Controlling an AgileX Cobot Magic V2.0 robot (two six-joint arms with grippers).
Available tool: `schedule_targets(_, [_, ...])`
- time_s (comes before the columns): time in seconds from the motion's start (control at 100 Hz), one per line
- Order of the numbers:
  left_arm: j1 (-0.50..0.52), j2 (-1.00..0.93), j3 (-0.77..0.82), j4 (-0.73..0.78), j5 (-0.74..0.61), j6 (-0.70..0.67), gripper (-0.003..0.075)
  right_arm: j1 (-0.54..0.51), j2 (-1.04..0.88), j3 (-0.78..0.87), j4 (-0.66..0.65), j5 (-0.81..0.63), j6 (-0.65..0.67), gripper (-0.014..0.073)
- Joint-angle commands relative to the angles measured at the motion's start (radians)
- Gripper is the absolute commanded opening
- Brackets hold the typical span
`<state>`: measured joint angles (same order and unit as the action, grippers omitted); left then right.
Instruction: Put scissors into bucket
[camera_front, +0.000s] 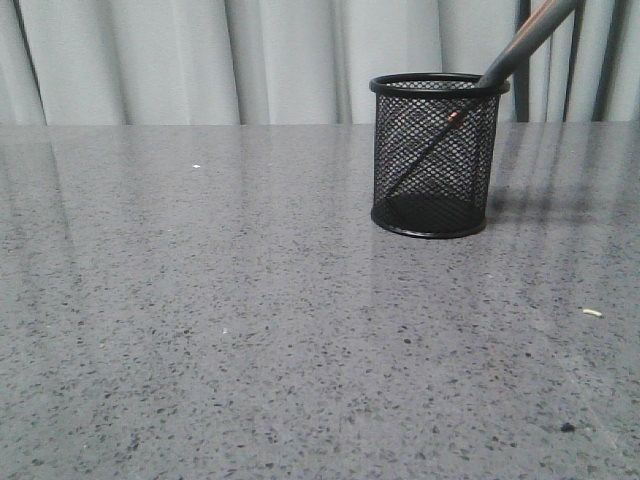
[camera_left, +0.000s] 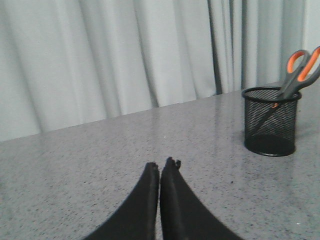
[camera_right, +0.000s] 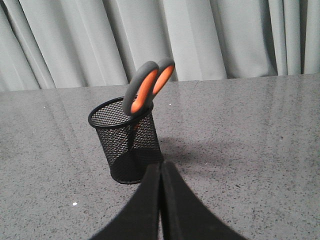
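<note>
The speckled grey bench (camera_front: 250, 330) is carrying the bucket (camera_front: 435, 155), upper right of the front frame. The scissors (camera_right: 147, 85) are leaning inside it, blades down, orange-lined grey loops sticking out. Left end effector (camera_left: 160, 167) and right end effector (camera_right: 160, 167) are both pressing together, gripping nothing.

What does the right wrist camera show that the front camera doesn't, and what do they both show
Only the right wrist view shows the scissors' orange-lined finger loops sticking up above the rim, plus the right gripper, fingers pressed together and away from the bucket. Only the front view shows a blade slanting down inside the mesh, and a small pale scrap lying on the table; there the handles run out of the picture's top. Both show the black mesh bucket standing upright on the speckled grey table, scissors inside leaning on its rim, pale curtains behind.
</note>
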<state>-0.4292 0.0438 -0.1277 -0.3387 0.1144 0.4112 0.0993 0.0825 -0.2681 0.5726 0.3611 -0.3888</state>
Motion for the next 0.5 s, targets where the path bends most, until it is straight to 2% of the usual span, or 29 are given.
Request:
schedule_targets(0.0, [0.065,0.011,-0.010,0.115,-0.079,-0.157,-0.0020,-0.004,0.010,-0.025,0.017,-0.062,-0.002,-0.0066])
schedule_targets(0.05, [0.117,0.011,0.011,0.227,-0.079,-0.279,-0.0020,-0.004,0.010,-0.025,0.017,-0.062,-0.002,-0.0066])
schedule_targets(0.1, [0.166,0.009,0.034,0.265,-0.079,-0.358,-0.0020,-0.004,0.010,-0.025,0.017,-0.062,-0.002,-0.0066])
schedule_targets(0.18, [0.230,-0.005,0.079,0.265,-0.079,-0.371,-0.0020,-0.004,0.010,-0.025,0.017,-0.062,-0.002,-0.0066])
schedule_targets(0.33, [0.271,-0.076,0.175,0.258,-0.128,-0.380,-0.0020,-0.004,0.010,-0.025,0.017,-0.062,-0.002,-0.0066])
schedule_targets(0.36, [0.271,-0.073,0.168,0.270,-0.074,-0.387,-0.0020,-0.004,0.012,-0.025,0.017,-0.061,-0.002,-0.0066])
schedule_targets(0.49, [0.269,-0.075,0.170,0.273,-0.039,-0.387,-0.0020,-0.004,0.012,-0.025,0.017,-0.054,-0.002,-0.0066])
